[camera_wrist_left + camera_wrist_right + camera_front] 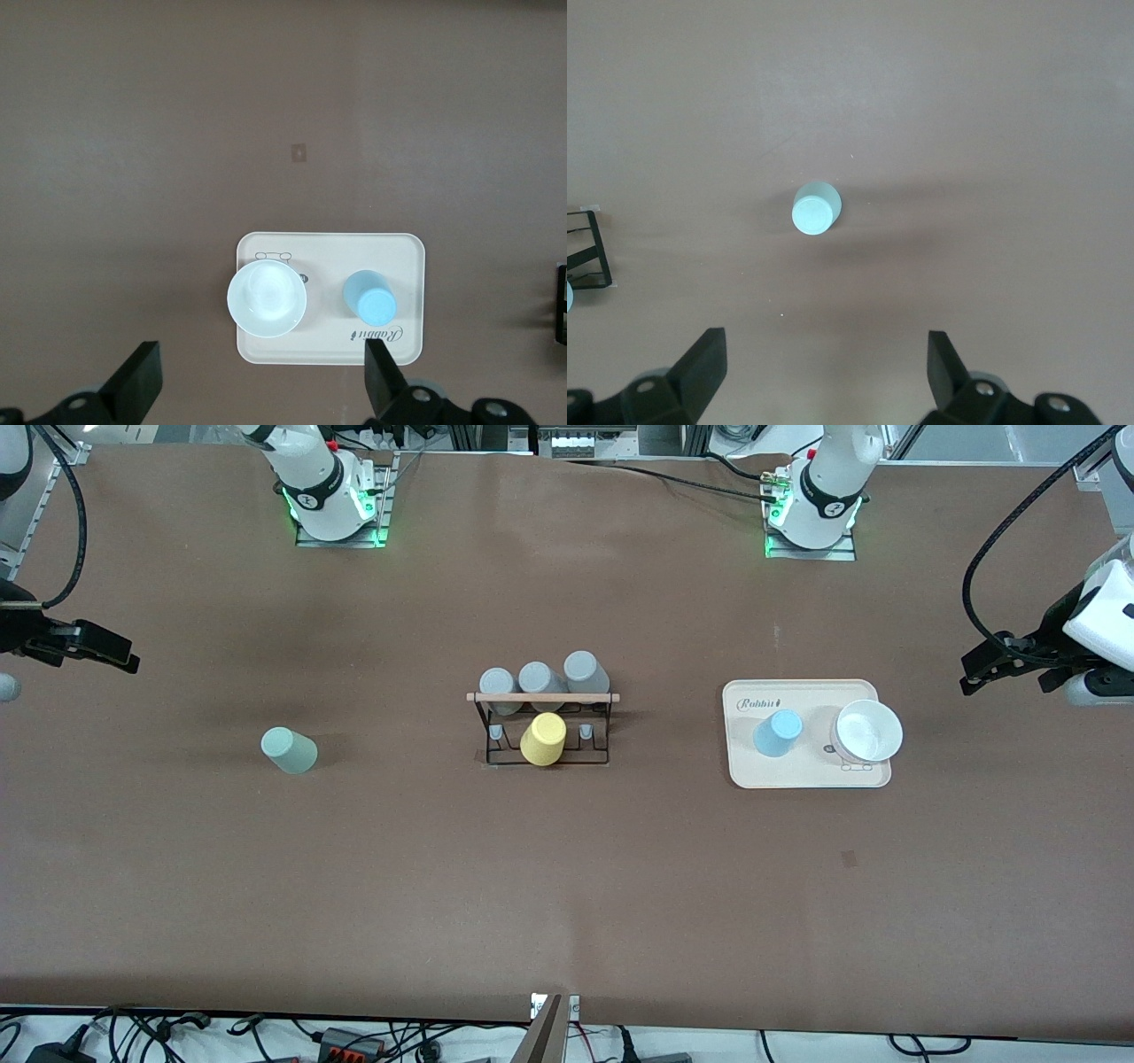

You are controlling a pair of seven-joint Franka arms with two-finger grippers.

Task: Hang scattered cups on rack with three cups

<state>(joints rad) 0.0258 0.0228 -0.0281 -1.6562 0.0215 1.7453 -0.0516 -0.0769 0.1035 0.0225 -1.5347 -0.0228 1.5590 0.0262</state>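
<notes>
The pale mint green cup (289, 750) stands on the bare table toward the right arm's end; it also shows in the right wrist view (815, 209). The light blue cup (778, 732) stands on a cream tray (806, 775), and shows in the left wrist view (368, 297). The black wire rack (542, 726) with its wooden rod stands mid-table, holding three grey cups and a yellow cup (543, 739). My right gripper (93, 648) (824, 347) hangs open and empty at the right arm's end of the table. My left gripper (1001, 666) (261, 359) hangs open and empty beside the tray.
A white bowl (866, 731) sits on the tray beside the blue cup, also in the left wrist view (267, 299). Two short bare pegs (496, 732) flank the yellow cup. A corner of the rack (589, 252) shows in the right wrist view.
</notes>
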